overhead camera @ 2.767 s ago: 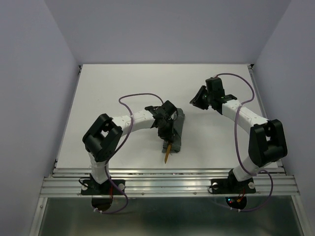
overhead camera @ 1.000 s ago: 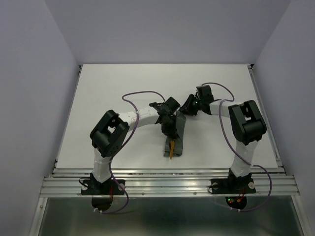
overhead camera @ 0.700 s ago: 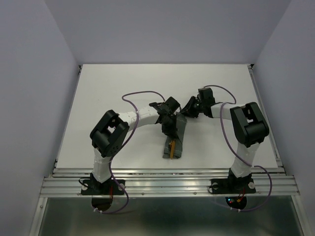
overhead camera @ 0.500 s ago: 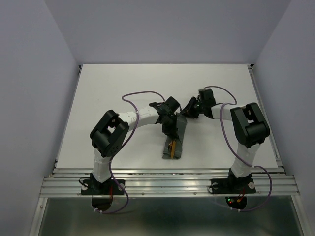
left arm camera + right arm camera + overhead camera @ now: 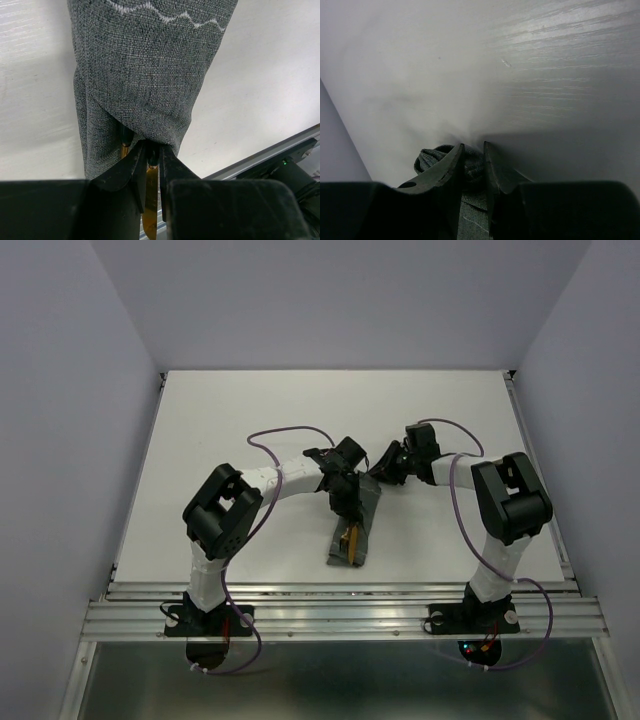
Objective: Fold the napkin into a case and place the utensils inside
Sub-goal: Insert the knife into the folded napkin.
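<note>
The napkin, folded into a narrow grey-green case [image 5: 362,512], lies slantwise at mid-table. My left gripper [image 5: 345,502] hovers over it, shut on a gold utensil [image 5: 150,200], a knife-like blade that enters the case's [image 5: 145,75] mouth between the jaws [image 5: 152,150]. A second gold utensil [image 5: 124,150] pokes out of the cloth just left of it. Gold [image 5: 350,538] shows at the case's near end in the top view. My right gripper [image 5: 385,468] is shut on the bunched far end of the case [image 5: 432,156], with cloth pinched between its fingers [image 5: 473,147].
The white table [image 5: 250,410] is walled by pale panels at the left, back and right. A metal rail [image 5: 340,615] runs along the near edge, by both arm bases. Purple cables loop over each arm.
My right gripper came in from the right, took the case's far end and has shifted slightly right. The cloth has slid nearer over the utensils, so less gold sticks out at the near end.
</note>
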You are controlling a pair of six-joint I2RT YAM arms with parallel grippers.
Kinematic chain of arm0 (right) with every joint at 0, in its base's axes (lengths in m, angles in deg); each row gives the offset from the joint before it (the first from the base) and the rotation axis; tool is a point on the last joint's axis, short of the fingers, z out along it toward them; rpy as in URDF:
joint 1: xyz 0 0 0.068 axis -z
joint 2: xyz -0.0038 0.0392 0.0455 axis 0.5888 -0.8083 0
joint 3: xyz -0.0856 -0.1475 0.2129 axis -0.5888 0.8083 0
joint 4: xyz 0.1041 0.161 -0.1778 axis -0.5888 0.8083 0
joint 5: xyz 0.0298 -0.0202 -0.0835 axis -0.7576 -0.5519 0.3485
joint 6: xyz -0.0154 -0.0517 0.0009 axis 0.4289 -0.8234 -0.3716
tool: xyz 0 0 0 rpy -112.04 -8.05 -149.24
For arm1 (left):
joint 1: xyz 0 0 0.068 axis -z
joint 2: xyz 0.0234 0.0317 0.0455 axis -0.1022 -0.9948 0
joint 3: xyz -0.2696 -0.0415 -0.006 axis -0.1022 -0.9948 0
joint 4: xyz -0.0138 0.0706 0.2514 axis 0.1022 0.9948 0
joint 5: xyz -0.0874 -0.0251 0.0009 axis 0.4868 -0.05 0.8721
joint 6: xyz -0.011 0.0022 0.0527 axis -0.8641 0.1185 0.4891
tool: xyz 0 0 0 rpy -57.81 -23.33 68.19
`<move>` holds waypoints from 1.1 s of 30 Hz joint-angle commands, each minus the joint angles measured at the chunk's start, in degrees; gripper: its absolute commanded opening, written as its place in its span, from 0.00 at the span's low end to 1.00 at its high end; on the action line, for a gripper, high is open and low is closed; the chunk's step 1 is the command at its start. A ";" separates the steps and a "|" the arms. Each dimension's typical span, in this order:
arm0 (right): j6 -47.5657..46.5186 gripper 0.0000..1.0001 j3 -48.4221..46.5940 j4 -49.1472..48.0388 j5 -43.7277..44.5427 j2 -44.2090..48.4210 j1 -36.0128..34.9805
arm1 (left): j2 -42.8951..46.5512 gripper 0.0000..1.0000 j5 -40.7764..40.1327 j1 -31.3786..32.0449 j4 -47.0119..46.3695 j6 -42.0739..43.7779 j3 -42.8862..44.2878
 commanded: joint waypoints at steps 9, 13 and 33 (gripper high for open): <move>0.90 0.27 -0.22 -1.64 -0.90 1.95 0.19 | 4.08 0.33 -2.11 0.48 2.49 2.33 1.10; 0.98 0.27 -0.31 -1.64 -0.90 1.77 0.19 | 5.31 0.38 -2.20 1.10 3.11 2.68 0.40; 0.90 0.27 -1.01 -1.38 -1.60 0.89 0.19 | 6.89 0.41 -8.00 5.58 8.56 4.26 -1.09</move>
